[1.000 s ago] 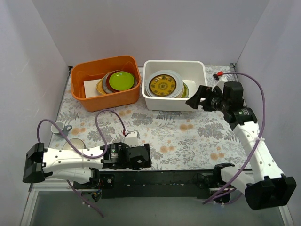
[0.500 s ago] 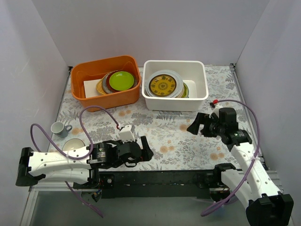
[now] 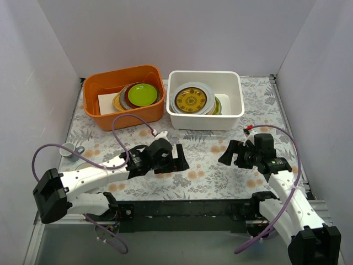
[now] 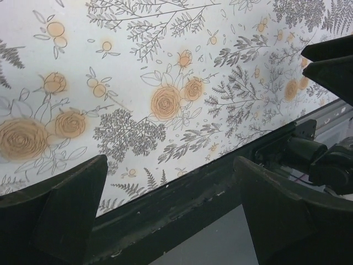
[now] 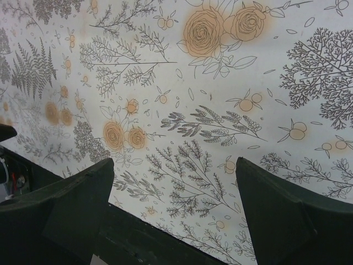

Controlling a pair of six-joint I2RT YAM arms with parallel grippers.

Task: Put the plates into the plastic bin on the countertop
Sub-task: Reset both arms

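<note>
The white plastic bin (image 3: 234,113) stands at the back centre of the floral countertop (image 3: 204,149). It holds a stack of plates with the small dark-and-gold plate (image 3: 191,100) on top and a green plate's edge (image 3: 217,106) beside it. My left gripper (image 3: 181,158) is open and empty, low over the countertop's middle, also seen in the left wrist view (image 4: 171,212). My right gripper (image 3: 225,155) is open and empty, facing it from the right, also seen in the right wrist view (image 5: 176,215). Both wrist views show countertop and the black front rail between the fingers.
An orange tub (image 3: 105,118) at the back left holds the green and maroon plates (image 3: 141,94). A small white cup (image 3: 68,148) sits at the left edge, with a pale round dish (image 3: 83,165) mostly hidden under the left arm. The black front rail (image 4: 182,204) runs along the near edge.
My right gripper has drawn back from the white bin to low over the near right countertop. My left arm has swung forward and right to the table's middle.
</note>
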